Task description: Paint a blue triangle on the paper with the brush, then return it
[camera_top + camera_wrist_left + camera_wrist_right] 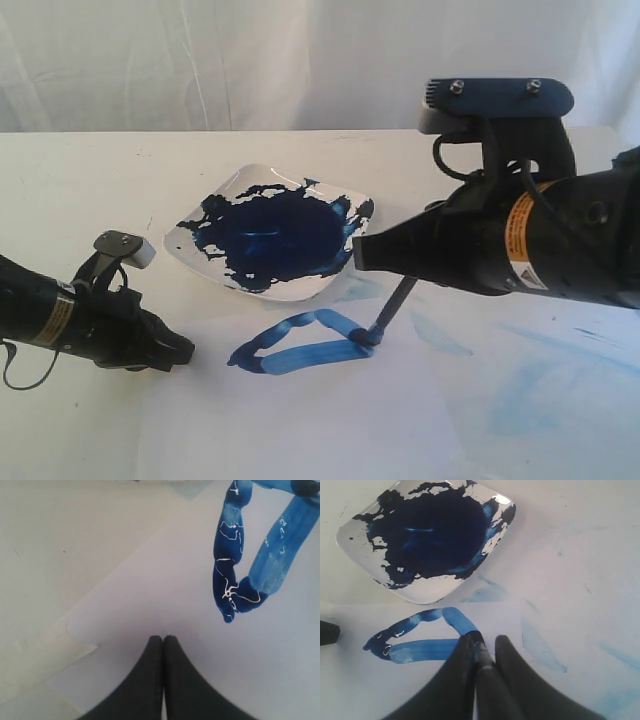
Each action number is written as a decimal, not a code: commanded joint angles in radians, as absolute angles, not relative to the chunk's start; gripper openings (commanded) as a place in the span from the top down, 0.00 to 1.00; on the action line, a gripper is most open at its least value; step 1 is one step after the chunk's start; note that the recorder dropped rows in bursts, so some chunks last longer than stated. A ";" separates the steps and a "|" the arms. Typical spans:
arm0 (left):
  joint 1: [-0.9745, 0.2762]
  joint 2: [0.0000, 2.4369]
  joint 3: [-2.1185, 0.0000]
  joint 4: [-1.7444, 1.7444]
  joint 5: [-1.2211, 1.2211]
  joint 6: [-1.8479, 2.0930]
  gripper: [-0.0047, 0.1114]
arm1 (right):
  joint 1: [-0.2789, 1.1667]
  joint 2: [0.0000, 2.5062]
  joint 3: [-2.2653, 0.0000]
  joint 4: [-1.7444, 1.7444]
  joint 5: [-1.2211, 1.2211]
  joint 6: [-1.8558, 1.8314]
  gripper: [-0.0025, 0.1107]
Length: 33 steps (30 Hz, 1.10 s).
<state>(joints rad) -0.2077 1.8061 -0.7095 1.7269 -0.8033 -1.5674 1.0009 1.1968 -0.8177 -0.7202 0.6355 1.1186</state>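
Nearest to me, the paper lies flat on the white table. The left gripper sits low at its left margin; its jaws are pressed together with nothing between them, the tips pointing toward the left corner of the blue triangle but apart from it. I note the triangle on the paper's far half: a flattened outline of streaky strokes, white centre. The brush stands tilted, its bristle tip touching the triangle's right corner. The right gripper comes in from the right, and its jaws are narrow, clamped on the black handle. Pale blue smears mark the surface under that arm. Just beyond the triangle is a white dish holding a dark blue paint pool. White cloth hangs behind.
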 commanded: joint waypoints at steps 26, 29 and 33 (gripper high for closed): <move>-0.212 1.810 -0.705 1.744 -0.793 -1.567 0.96 | 1.030 1.097 -0.814 -0.671 0.328 1.097 0.98; -0.212 1.810 -0.705 1.744 -0.793 -1.567 0.96 | 1.058 1.136 -0.814 -0.669 0.307 1.095 0.98; -0.212 1.810 -0.705 1.744 -0.793 -1.567 0.96 | 1.087 1.195 -0.814 -0.669 0.287 1.095 0.98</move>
<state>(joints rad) -0.2077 1.8061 -0.7095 1.7269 -0.8033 -1.5674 1.0684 1.1591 -0.8156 -0.6699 0.3147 1.1083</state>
